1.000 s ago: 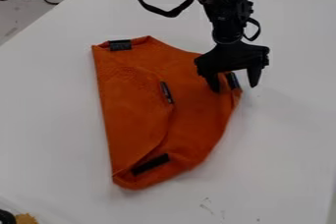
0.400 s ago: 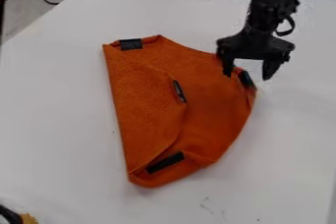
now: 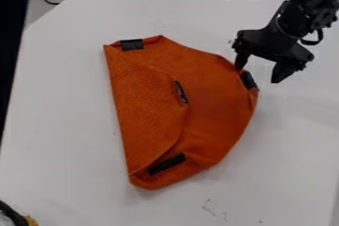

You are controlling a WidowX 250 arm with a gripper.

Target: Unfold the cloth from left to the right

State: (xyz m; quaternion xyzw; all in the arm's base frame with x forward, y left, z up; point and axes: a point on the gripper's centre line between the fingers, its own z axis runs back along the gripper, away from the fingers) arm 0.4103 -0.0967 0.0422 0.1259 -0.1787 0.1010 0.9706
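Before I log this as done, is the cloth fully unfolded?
No, the cloth has a flap folded over on top, its curved edge showing.

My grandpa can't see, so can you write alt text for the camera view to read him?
An orange cloth, folded over along its straight left side, lies on a white table. A black gripper hangs open at the cloth's upper right edge. Black patches dot the cloth.

Cloth (image 3: 152, 116) on table (image 3: 66, 96); pincer (image 3: 257, 75) at cloth's upper right edge.
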